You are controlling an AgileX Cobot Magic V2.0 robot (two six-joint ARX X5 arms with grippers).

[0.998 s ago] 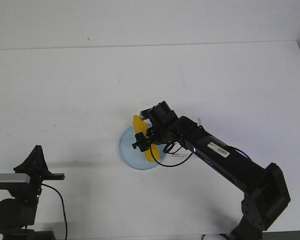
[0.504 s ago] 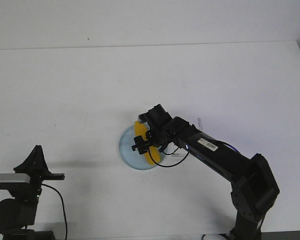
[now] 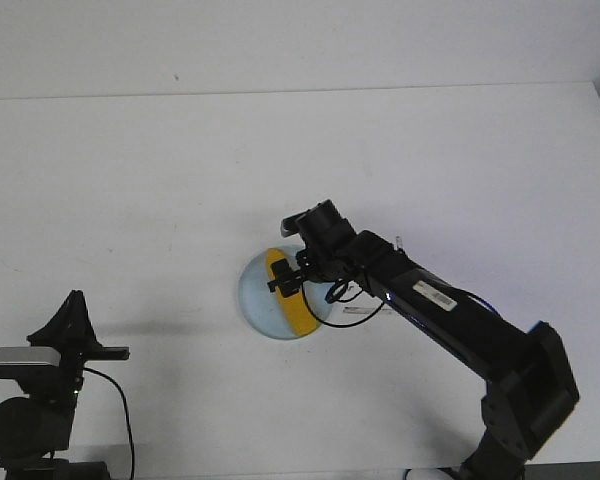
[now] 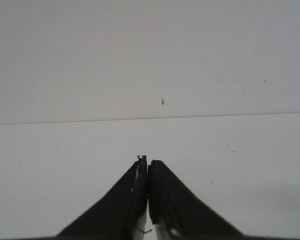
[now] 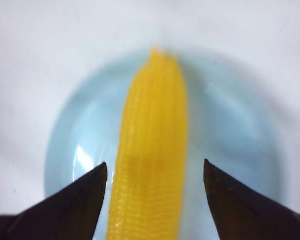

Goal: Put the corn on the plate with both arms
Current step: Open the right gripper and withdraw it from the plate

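Across the white table [image 3: 180, 170], which runs back to a plain pale wall, the right arm [image 3: 450, 320] reaches in to the blue plate [image 3: 255, 300] near the middle. Its right gripper [image 5: 154, 172] stands spread, fingers either side of the corn [image 3: 288, 293] without touching, likely because the cob now lies flat along the plate and needs no hold. The left gripper [image 4: 148, 172], fingertips pressed together on nothing, sits parked at the near left corner, well apart from the plate
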